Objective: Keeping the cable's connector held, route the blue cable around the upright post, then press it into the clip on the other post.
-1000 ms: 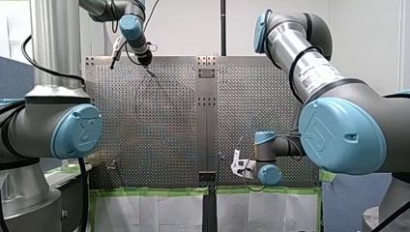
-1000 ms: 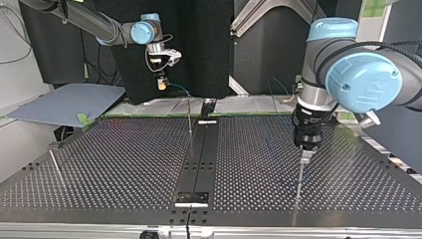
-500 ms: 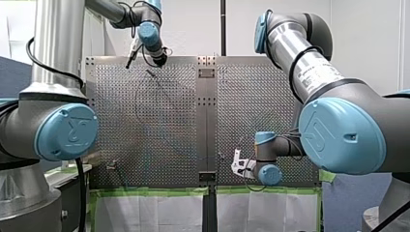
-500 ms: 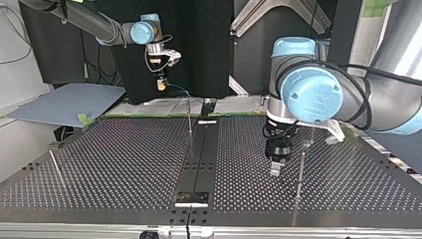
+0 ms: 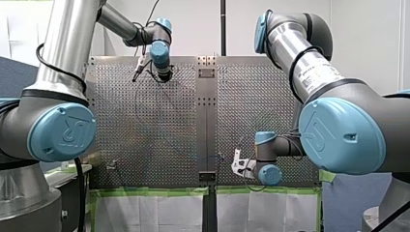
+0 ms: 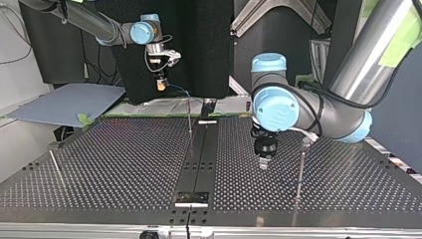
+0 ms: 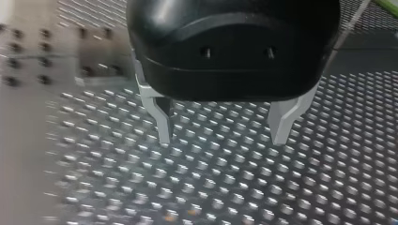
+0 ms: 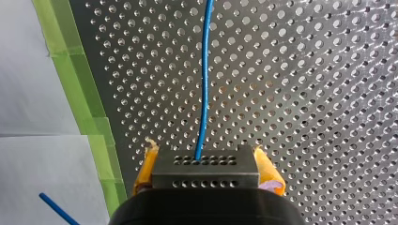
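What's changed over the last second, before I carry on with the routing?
My left claw swung away from the thin post toward the centre strip in the top view; it is open, holding nothing. My right claw stayed put, shut on the connector with the blue cable running out of it.

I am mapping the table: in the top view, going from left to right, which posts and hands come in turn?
Thin post → my right hand → middle post → my left hand → far-right post.
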Robot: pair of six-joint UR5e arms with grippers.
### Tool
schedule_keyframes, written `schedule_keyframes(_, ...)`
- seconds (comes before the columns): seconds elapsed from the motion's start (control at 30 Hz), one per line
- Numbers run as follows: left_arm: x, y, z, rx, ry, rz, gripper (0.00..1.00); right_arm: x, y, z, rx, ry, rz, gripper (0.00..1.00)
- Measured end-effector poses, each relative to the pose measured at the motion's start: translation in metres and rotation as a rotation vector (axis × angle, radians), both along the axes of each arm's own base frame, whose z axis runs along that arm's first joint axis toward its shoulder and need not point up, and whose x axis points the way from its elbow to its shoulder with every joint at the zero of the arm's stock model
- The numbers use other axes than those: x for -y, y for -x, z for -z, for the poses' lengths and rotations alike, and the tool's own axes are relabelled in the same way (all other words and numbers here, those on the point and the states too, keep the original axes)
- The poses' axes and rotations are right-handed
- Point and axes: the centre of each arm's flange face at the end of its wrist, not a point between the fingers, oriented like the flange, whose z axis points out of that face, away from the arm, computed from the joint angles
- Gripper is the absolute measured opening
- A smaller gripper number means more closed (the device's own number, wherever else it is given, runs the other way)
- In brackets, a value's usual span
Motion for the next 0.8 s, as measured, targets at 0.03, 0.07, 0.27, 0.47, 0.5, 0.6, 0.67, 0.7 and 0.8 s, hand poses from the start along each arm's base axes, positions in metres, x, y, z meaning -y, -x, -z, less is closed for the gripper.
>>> schedule_keyframes(0.03, 0.0, -0.003, 0.006, -0.008, -0.011, -0.008, 0.98, 0.0, 0.0, 0.0, 0.0, 0.0, 0.0, 0.0)
schedule_keyframes(0.07, 0.0, -0.005, 0.01, -0.012, -0.017, -0.012, 0.98, 0.0, 0.0, 0.0, 0.0, 0.0, 0.0, 0.0)
schedule_keyframes(0.27, 0.0, -0.017, 0.023, -0.007, -0.04, -0.025, 0.98, 0.0, 0.0, 0.0, 0.0, 0.0, 0.0, 0.0)
schedule_keyframes(0.47, -0.002, -0.024, 0.026, 0.018, -0.072, -0.044, 0.98, 0.0, 0.0, 0.0, 0.0, -0.001, 0.0, 0.0)
schedule_keyframes(0.5, -0.003, -0.026, 0.026, 0.023, -0.074, -0.048, 0.98, 0.0, 0.0, 0.0, -0.001, -0.001, 0.0, 0.0)
schedule_keyframes(0.6, -0.009, -0.03, 0.025, 0.034, -0.077, -0.064, 0.98, 0.0, 0.0, 0.0, 0.0, -0.001, 0.0, 0.0)
schedule_keyframes(0.67, -0.012, -0.032, 0.025, 0.038, -0.076, -0.071, 0.98, 0.0, 0.0, 0.0, 0.0, 0.0, 0.0, 0.0)
schedule_keyframes(0.7, -0.013, -0.033, 0.026, 0.039, -0.076, -0.072, 0.98, 0.0, 0.0, 0.0, 0.0, 0.0, 0.0, 0.0)
schedule_keyframes(0.8, -0.016, -0.037, 0.03, 0.033, -0.078, -0.073, 0.98, 0.0, 0.0, 0.0, 0.0, 0.0, 0.0, 0.0)
